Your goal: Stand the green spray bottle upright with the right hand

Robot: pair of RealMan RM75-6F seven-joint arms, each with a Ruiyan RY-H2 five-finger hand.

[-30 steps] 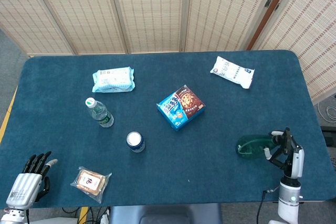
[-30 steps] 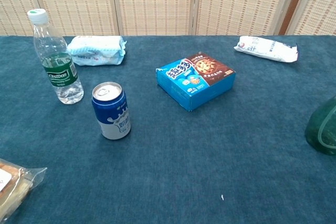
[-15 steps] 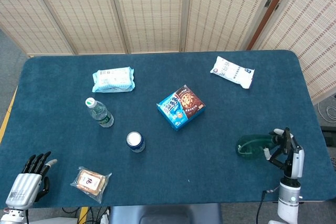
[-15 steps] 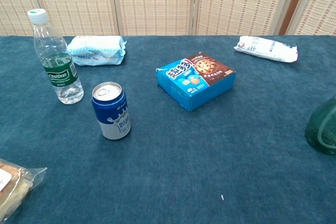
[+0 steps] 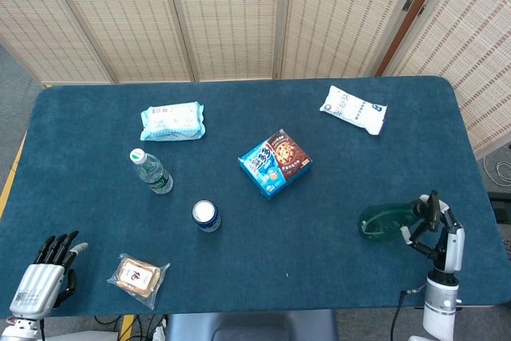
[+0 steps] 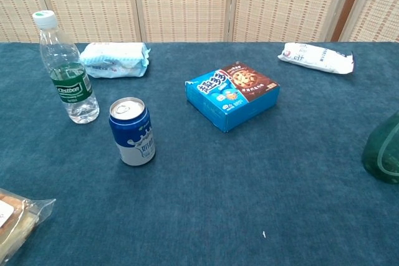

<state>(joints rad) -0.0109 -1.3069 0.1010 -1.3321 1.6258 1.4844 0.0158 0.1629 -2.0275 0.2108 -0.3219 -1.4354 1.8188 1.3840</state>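
Green spray bottle [image 5: 382,221] lies touching right hand [image 5: 435,229] fingers [image 5: 417,227].

Left hand [image 5: 44,277] splayed; right hand [image 5: 435,225] seemingly curled.

Table [image 5: 335,189]: carries all items listed
Wipes pack [image 5: 172,120]: far left area, behind the water bottle [image 5: 151,171]
Can [image 5: 206,216]: in front and to the right of the water bottle
Snack packet [image 5: 138,276]: near front edge, left, just beside the left hand [image 5: 44,277]
Biscuit box [image 5: 274,163]: centre
Pouch [image 5: 353,109]: far right area
Spray bottle [image 5: 385,221]: lying near front right, touching the right hand [image 5: 433,225]
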